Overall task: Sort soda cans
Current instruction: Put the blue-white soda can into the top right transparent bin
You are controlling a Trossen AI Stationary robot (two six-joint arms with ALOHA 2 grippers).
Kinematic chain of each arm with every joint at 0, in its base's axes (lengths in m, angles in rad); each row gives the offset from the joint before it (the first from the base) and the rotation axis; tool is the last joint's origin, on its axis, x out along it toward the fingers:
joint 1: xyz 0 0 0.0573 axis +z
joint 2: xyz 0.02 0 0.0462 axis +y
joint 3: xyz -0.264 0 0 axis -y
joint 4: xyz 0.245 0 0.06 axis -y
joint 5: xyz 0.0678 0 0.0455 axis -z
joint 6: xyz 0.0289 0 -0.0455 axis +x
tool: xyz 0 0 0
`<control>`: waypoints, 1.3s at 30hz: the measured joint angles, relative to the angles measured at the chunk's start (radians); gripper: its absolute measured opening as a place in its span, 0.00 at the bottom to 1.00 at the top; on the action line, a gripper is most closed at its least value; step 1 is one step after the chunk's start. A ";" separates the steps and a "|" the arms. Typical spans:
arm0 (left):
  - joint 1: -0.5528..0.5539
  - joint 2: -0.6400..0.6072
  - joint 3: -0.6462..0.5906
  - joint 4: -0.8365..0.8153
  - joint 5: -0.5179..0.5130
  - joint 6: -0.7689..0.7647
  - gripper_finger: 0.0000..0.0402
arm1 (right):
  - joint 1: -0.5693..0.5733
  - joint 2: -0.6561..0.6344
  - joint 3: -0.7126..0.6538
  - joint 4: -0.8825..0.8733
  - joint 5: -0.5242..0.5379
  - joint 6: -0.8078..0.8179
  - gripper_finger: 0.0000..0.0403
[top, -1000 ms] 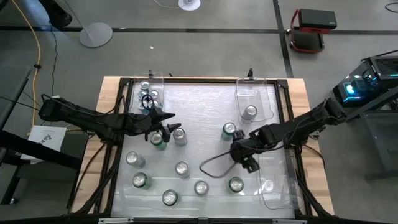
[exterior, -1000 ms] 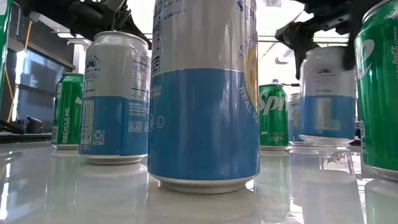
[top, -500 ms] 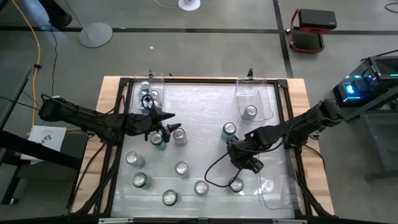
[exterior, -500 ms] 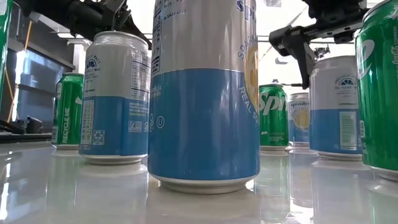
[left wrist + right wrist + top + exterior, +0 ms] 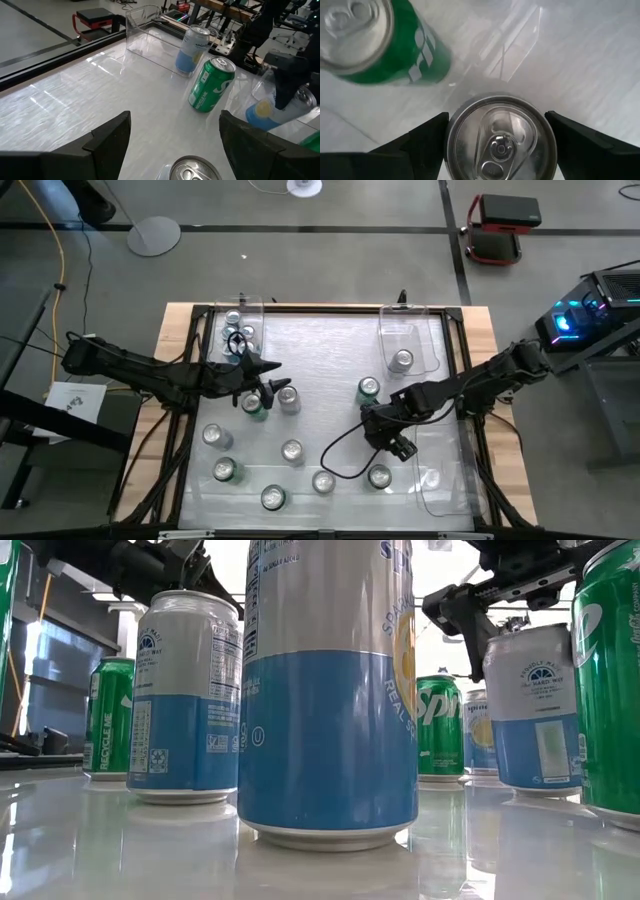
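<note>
- The right hand [image 5: 381, 442] hangs over the right half of the glossy white bench [image 5: 330, 360], its two dark fingers [image 5: 422, 142] spread wide on either side of a silver-topped blue-and-silver drink can [image 5: 501, 140]. The fingers flank the can closely, but I cannot tell whether they touch it.
- In the low view that same can [image 5: 533, 705] appears with its base on the bench surface, under the dark hand.
- A green drink can [image 5: 380, 42] stands just beside the flanked can.
- The left hand [image 5: 262, 385] sits over the left half of the bench with its fingers [image 5: 107, 142] wide apart and gripping nothing; a silver can top [image 5: 195, 170] lies between and below them.
- Further cans stand scattered along the near part of the bench, among them a green one [image 5: 227, 471] and a silver-topped one [image 5: 292, 450].
- A clear rectangular plastic bin [image 5: 410, 340] at the far right holds one blue-and-silver can [image 5: 402, 360]; a second clear bin [image 5: 240, 325] at the far left holds cans too.
</note>
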 joint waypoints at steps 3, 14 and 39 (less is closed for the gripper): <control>0.000 0.000 0.000 0.000 0.000 0.000 0.70 | 0.001 -0.017 -0.005 0.008 -0.002 0.001 0.75; 0.000 0.000 0.000 0.000 0.000 0.000 0.70 | 0.001 -0.043 -0.006 0.010 0.026 0.179 0.75; 0.000 0.000 0.000 0.000 0.000 0.000 0.70 | -0.021 -0.048 -0.001 0.008 0.259 0.203 0.89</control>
